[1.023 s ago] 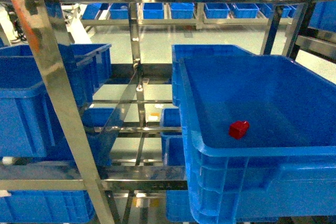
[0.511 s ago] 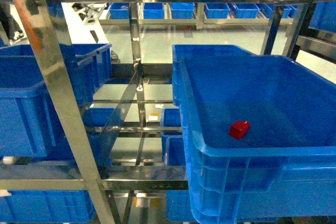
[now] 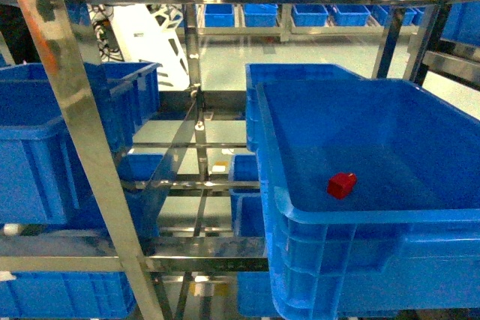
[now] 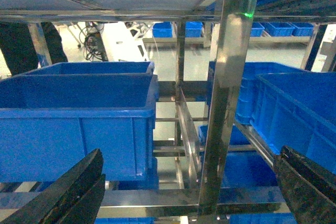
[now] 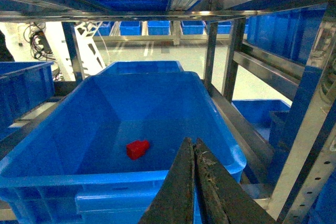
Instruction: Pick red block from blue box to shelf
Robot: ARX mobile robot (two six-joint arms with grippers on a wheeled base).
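The left gripper (image 4: 184, 192) hangs with its 2 fingers spread wide before the shelf (image 3: 79, 148), facing a crate (image 4: 79, 124) on the left, away from the work. To its right, the red block (image 5: 137, 149) lies on the floor of the blue box (image 5: 226, 148). The right gripper (image 5: 193, 182), fingers pressed together and empty, is the nearer, the block ahead and slightly left of its tips.
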